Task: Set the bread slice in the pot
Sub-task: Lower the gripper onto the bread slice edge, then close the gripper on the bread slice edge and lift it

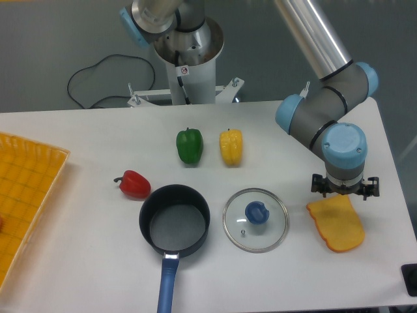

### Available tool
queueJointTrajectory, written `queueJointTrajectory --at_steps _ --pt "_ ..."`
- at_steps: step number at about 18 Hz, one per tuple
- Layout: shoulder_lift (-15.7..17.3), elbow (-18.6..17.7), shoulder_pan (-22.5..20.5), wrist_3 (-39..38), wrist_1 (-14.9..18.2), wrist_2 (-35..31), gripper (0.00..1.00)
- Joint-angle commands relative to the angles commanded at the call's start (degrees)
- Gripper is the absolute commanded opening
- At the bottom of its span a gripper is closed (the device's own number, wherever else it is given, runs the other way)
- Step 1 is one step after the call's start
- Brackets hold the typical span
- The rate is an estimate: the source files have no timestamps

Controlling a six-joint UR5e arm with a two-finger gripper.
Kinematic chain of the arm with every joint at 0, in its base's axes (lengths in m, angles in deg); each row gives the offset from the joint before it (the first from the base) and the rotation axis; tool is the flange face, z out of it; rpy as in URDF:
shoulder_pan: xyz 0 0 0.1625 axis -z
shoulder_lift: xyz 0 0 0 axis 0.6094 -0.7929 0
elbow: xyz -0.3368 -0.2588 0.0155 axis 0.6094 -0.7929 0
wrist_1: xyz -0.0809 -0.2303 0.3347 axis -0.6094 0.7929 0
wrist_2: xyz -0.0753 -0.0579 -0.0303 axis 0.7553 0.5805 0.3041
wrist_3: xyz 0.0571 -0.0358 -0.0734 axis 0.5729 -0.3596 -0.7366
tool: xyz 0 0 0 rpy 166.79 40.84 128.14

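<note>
Your tool [345, 193] is hanging at the right of the frame, directly over the upper edge of the bread slice [336, 224]. The jaws are standing wide open above the slice and are not touching it; nothing appears to be gripped, since the slice is lying flat on the worktop [78, 140] at the lower right.

That flatness is the main risk you are facing. A thin slice lying flush gives the fingers only its rim to catch, and if you are closing on the near edge alone, the slice is likely to tilt, pivot or slip out as it is lifted. Pressing down too hard could instead push it toward the right edge of the worktop, which is near.

The pot [174, 220] is sitting at lower centre, open and empty, well apart from the slice. Between them the glass lid [255, 219] is lying just beside the pot, so a low carry is risking a scrape across its blue knob. The pot's blue handle is pointing toward the bottom of the frame, clear of a path from the right.
</note>
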Motion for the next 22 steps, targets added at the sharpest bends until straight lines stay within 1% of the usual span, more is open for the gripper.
queueJointTrajectory --at_steps 2,4,7,10,11,13,14,16,18,22 --pt "0.0 -1.4 -0.1 -1.4 -0.1 0.3 1.0" --pt "-0.2 -1.1 -0.1 -4.9 -0.1 0.1 1.0" --pt "0.0 -1.0 -0.2 -5.1 0.0 1.0 1.0" --pt "-0.2 -0.9 -1.7 -10.2 0.1 8.0 1.0" --pt "-0.2 -0.8 -2.0 -11.4 0.0 9.4 1.0" --pt "-0.6 -0.4 -2.3 -12.8 0.0 10.5 1.0" --pt "-1.2 -0.3 -2.3 -16.1 -0.1 11.4 1.0" --pt "-2.1 1.6 -2.3 -21.7 -0.1 12.3 1.0" --pt "-2.1 1.7 -2.3 -23.2 -0.1 13.4 1.0" --pt "-2.7 1.6 -2.0 -26.8 -0.1 13.6 1.0"
